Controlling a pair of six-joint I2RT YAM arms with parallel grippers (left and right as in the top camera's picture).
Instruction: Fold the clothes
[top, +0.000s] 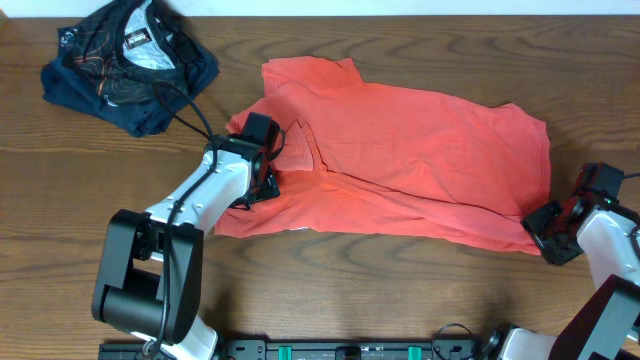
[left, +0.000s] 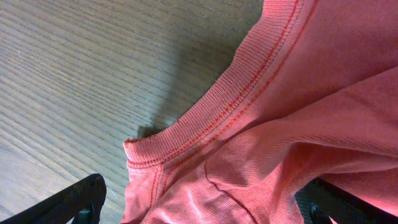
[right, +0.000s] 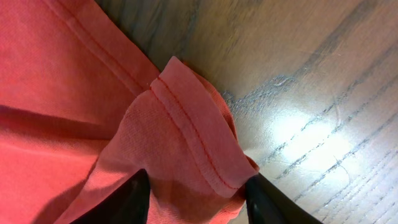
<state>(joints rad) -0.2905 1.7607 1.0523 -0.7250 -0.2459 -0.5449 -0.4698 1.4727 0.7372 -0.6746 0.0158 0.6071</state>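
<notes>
A coral-red T-shirt (top: 420, 150) lies spread and rumpled across the wooden table. My left gripper (top: 262, 180) is at the shirt's left side by the ribbed collar (left: 236, 93). Its fingers (left: 208, 208) are wide apart, with collar cloth lying between them. My right gripper (top: 552, 228) is at the shirt's lower right corner. In the right wrist view its fingers (right: 196, 202) are part open around a bunched fold of the stitched hem (right: 186, 124).
A dark blue patterned garment (top: 130, 60) lies crumpled at the back left corner. Bare wooden tabletop (top: 380, 290) runs along the front, below the shirt. The arm bases stand at the front edge.
</notes>
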